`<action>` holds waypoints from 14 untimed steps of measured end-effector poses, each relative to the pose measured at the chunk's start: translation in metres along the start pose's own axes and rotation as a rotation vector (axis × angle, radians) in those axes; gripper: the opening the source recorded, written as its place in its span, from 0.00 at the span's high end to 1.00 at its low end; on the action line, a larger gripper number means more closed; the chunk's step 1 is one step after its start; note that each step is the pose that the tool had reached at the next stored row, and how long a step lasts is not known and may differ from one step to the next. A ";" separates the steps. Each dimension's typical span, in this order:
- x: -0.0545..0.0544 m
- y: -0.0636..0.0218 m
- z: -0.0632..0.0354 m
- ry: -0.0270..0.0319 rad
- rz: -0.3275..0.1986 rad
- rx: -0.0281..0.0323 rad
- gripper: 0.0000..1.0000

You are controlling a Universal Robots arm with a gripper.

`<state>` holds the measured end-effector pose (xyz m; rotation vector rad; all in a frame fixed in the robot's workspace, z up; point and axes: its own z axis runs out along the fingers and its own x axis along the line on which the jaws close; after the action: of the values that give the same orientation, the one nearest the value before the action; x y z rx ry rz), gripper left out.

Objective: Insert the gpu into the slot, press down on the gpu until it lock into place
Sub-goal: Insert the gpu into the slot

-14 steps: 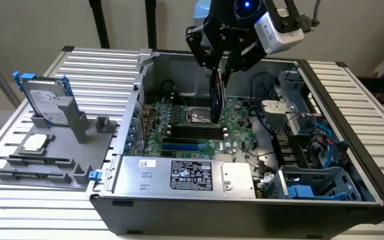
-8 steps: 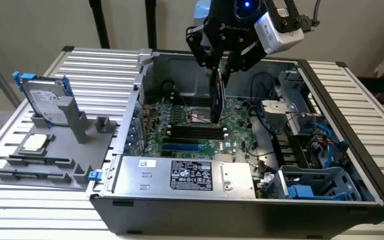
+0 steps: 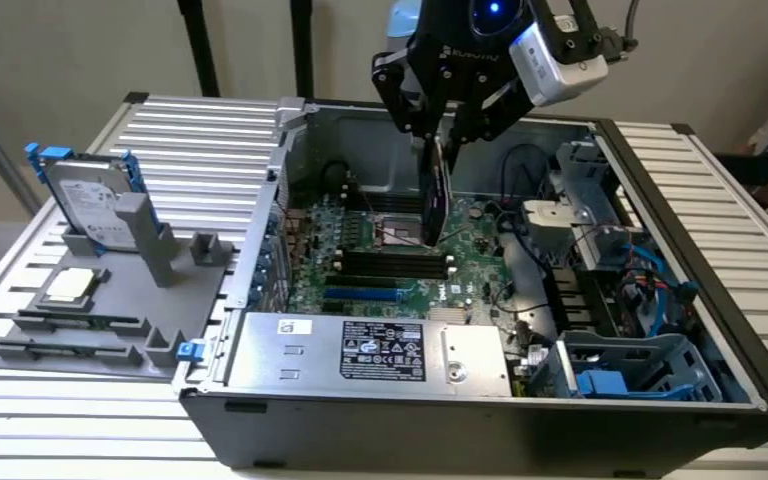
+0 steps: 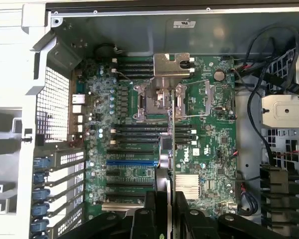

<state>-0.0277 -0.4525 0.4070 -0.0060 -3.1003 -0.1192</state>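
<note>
The gpu (image 3: 434,198) is a thin black card hanging on edge over the open computer case, above the green motherboard (image 3: 471,240). My gripper (image 3: 440,135) is shut on its upper edge. In the wrist view the gpu (image 4: 169,159) appears edge-on as a narrow dark strip between my two black fingers (image 4: 150,211), running out over the board toward the processor socket (image 4: 159,97). A blue slot (image 4: 131,162) and several black slots lie on the board beside the card's lower end. I cannot tell whether the card touches the board.
A silver labelled power supply (image 3: 357,350) fills the case's near side. Cables and a drive cage (image 3: 624,370) crowd the exterior view's right. A hard drive with blue clips (image 3: 91,205) stands on a grey fixture at the exterior view's left. The case walls (image 3: 277,180) ring the board.
</note>
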 end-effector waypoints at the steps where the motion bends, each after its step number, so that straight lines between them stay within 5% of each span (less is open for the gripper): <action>1: 0.000 0.0000 0.0001 0.0014 -0.018 0.0007 0.73; 14: 0.000 -0.0001 0.0010 0.0196 -0.254 0.0100 0.73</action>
<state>-0.0278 -0.4525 0.4060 0.3870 -3.0669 -0.1102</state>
